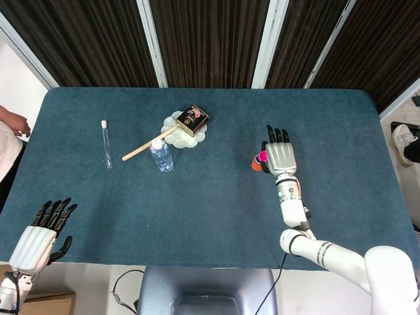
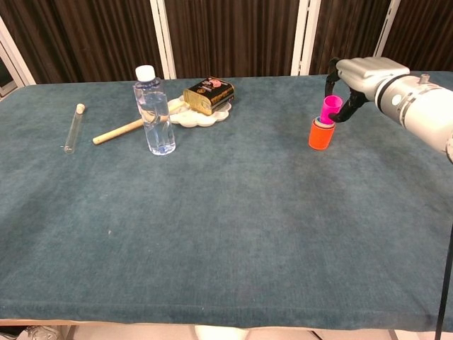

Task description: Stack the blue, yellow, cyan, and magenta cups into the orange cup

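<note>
Fingers of my right hand [image 2: 354,81] pinch the magenta cup [image 2: 330,110] upright atop the orange cup [image 2: 320,134], whose inner cups' rims I can make out; left hand [image 1: 39,237] empty, fingers spread.

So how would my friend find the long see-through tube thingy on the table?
Start at the dark teal cloth table and go to its left side, past the clear plastic water bottle and the pale wooden stick. The thin clear glass tube lies flat there alone, with a small white cap at its far end.
</note>
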Robot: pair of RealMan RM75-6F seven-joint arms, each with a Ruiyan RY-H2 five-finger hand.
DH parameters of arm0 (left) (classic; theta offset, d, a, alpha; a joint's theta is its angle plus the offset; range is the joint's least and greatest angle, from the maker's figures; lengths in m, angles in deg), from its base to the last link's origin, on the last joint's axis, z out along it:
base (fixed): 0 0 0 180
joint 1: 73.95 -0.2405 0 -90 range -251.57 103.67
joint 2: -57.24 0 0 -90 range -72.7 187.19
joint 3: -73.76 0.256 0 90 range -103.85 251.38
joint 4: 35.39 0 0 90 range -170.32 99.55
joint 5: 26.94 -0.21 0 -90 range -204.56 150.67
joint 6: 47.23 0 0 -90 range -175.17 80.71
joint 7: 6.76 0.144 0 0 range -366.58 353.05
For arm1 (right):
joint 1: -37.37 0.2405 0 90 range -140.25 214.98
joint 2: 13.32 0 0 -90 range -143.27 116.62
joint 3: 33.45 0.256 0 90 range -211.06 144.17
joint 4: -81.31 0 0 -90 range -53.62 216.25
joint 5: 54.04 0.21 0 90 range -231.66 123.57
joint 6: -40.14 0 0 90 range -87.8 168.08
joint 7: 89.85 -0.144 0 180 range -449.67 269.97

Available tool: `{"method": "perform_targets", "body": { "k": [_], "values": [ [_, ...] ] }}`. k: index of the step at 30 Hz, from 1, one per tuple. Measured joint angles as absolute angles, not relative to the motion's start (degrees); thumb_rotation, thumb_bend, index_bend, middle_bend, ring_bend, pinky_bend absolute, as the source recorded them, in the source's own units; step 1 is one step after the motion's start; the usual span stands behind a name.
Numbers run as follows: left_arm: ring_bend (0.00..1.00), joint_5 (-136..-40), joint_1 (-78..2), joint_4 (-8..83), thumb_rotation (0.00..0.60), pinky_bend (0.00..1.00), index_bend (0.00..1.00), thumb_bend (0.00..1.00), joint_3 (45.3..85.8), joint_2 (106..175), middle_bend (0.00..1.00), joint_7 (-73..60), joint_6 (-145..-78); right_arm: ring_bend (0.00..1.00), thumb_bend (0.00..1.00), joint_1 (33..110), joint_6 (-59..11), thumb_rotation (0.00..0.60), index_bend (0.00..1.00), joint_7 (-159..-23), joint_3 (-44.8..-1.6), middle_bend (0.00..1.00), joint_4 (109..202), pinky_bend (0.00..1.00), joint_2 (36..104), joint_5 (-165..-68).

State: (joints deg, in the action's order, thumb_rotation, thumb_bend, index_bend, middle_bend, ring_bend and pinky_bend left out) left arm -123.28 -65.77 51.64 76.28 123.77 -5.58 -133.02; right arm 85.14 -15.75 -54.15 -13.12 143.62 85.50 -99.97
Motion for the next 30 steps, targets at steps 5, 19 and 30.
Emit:
{"method": "perform_targets", "body": {
  "k": [5, 19, 30],
  "values": [
    [0.00, -123.2, -65.7, 51.6, 0.600, 0.06, 0.00, 0.47, 76.2, 123.8, 0.00, -5.5, -132.8, 0.00, 0.47, 85.2, -14.7, 0.600, 0.15, -53.7, -13.5, 0.01, 144.6, 0.00, 84.9, -98.8],
    [0.00, -124.0, -66.3, 51.3, 0.600, 0.06, 0.00, 0.47, 76.3, 123.3, 0.00, -7.1, -135.0, 0.00, 0.39, 73.4, -23.6, 0.600, 0.00, -60.6, -21.8, 0.00, 169.9, 0.00, 69.4, -112.3],
    [0.00, -124.7, -66.2, 51.0, 0.600, 0.06, 0.00, 0.47, 76.4, 124.5, 0.00, -5.1, -134.6, 0.00, 0.39, 47.3, -51.6, 0.600, 0.00, -74.6, -40.7, 0.00, 173.4, 0.00, 56.8, -138.1]
  ]
}}
